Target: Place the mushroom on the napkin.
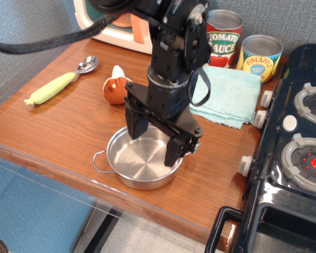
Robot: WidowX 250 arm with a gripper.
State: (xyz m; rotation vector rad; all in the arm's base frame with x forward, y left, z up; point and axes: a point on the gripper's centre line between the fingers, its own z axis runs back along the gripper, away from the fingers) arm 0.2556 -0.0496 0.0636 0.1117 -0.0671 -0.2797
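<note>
**Mushroom lies off to one side of the spread gripper, which hangs over the pan**

The mushroom [116,89] lies on its side on the wooden table [58,126], up and to the left of the gripper [155,139] in the picture. It is clear of the fingers, with bare wood between it and the nearer one, and its cream stem points up toward the back of the table. The napkin [229,95] lies on the other side of the arm, up and to the right of the gripper, and is partly hidden by the arm's body and a loop of black cable.

The gripper's two black fingers are spread wide apart and hold nothing. They point downward over the steel pan [142,163]: the left finger [137,124] hangs near the pan's back rim, the right finger [175,150] near its right rim. Whether either fingertip touches the pan cannot be told from this view.

Farther left of the gripper, beyond the mushroom, lies a spoon [60,81] with a yellow-green handle. Behind the napkin stand a tomato sauce can [225,39] and a pineapple can [260,55]. To the right of the gripper is a dark toy stove [295,153].
</note>
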